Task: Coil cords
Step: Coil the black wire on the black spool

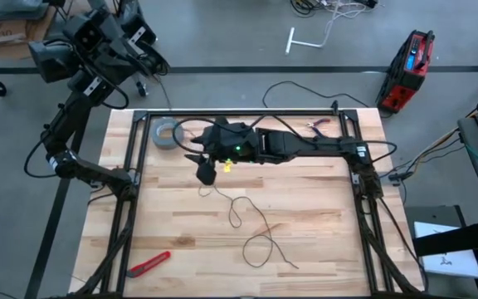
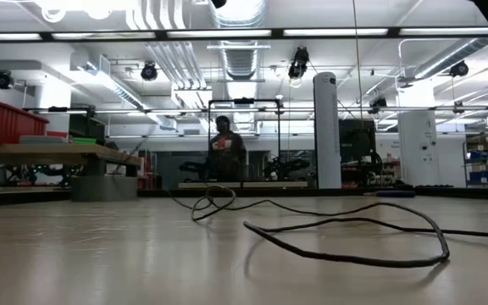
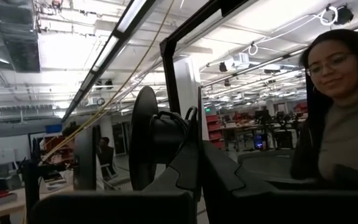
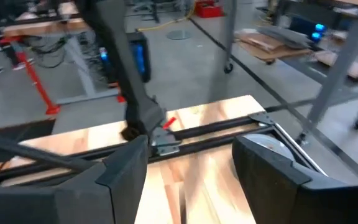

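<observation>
1. Right wrist view: the right gripper [image 4: 191, 152] has its two dark fingers [image 4: 126, 174] spread wide with nothing between them. It looks along the wooden table [image 4: 210, 180] toward the far frame rail.
2. In the high view I have the right gripper [image 1: 199, 162] reached across to the table's left-centre. I judge it is there because the cord [image 1: 251, 224] ends there.
3. A small dark round shape [image 1: 207, 173] near where the cord stops is part of the right gripper.
4. From there the cord trails toward the near edge in loose loops, uncoiled, and lies flat on the wood. The low view shows it sprawled across the foreground [image 2: 354, 237]. I judge the coiling is not yet done.
5. The left gripper [image 3: 199, 168] is parked high off the table's far left corner. Its fingers are pressed together on nothing, and a person [image 3: 344, 112] is in the room beyond.
6. My count is:
   - two arms
   - one cord
   - one grey tape roll [image 1: 166, 133] near the far rail
   - one pair of pliers [image 1: 318, 125]
   - one red-handled cutter [image 1: 149, 263] well apart at the near left
</observation>
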Available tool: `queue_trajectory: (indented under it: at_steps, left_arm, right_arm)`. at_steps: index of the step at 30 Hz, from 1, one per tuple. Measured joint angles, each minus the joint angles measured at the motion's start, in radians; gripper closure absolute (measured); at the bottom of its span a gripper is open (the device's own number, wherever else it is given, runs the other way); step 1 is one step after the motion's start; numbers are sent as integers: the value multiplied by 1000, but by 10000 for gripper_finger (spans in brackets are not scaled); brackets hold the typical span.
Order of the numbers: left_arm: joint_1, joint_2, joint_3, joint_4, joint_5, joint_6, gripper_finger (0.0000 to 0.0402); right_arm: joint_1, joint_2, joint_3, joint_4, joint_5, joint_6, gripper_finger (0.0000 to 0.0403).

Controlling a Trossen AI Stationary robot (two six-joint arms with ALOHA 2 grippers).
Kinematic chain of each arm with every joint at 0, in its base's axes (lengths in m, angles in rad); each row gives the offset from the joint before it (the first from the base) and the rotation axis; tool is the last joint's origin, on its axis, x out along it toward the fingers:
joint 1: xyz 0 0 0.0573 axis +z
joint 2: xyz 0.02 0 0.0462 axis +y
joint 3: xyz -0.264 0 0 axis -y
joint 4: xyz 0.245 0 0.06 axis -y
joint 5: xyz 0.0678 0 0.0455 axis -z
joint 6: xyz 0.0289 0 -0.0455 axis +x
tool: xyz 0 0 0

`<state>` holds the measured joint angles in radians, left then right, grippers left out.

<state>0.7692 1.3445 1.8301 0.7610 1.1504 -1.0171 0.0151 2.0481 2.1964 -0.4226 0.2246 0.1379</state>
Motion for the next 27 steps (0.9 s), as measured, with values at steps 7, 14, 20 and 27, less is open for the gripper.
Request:
queue_trajectory:
  at_steps: [7,14,20,27]
  left_arm:
    - [0,-4,0,1,-8,3,402]
    - [0,-6,0,0,-8,8,401]
    - [0,-6,0,0,-8,14,401]
    - [0,-6,0,0,-8,14,401]
  right_arm:
    - [0,-8,0,47,6,-36,233]
    - [-3,-32,0,63,-22,-71,359]
    - [-4,-30,0,50,-99,-18,347]
    - [-11,-30,0,58,-93,-6,243]
